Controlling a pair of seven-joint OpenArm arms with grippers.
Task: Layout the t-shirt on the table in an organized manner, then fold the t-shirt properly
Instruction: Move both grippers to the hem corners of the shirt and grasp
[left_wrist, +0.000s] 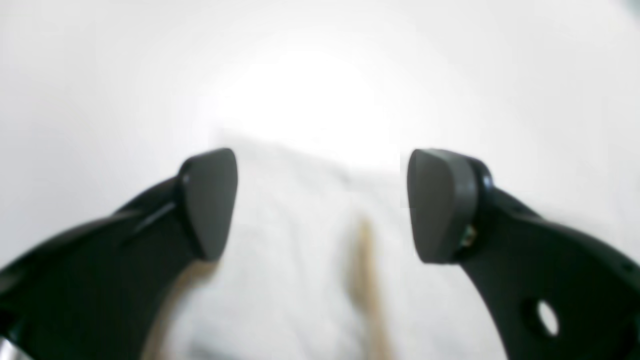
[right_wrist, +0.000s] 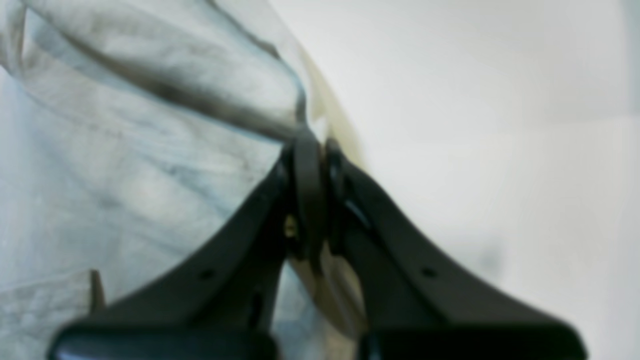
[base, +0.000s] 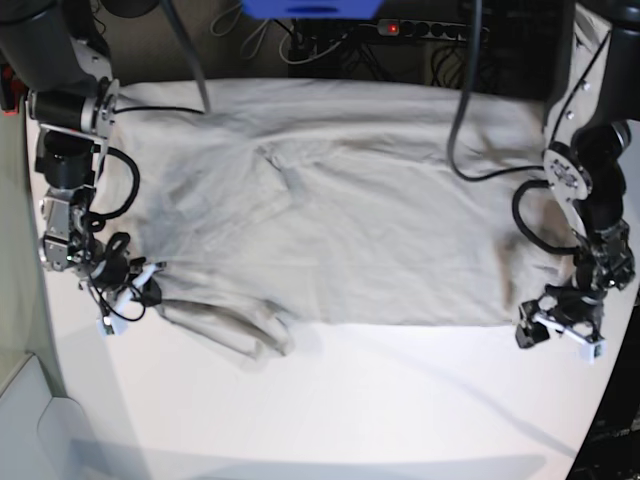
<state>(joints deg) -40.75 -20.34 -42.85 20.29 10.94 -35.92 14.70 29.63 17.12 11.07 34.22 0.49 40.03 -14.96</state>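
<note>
The beige t-shirt (base: 350, 220) lies spread and wrinkled across the far half of the white table (base: 350, 400). One sleeve (base: 240, 335) is bunched at its near left corner. My right gripper (base: 150, 285) sits at the shirt's left edge, and in the right wrist view it (right_wrist: 312, 145) is shut on a fold of the t-shirt (right_wrist: 125, 150). My left gripper (base: 558, 335) hovers at the shirt's near right corner. In the left wrist view it (left_wrist: 320, 200) stands open over blurred pale cloth (left_wrist: 295, 250), holding nothing.
Black cables and a power strip (base: 400, 30) run behind the table's far edge. A blue object (base: 310, 8) hangs at the top centre. Both arm bases stand at the table's left and right sides.
</note>
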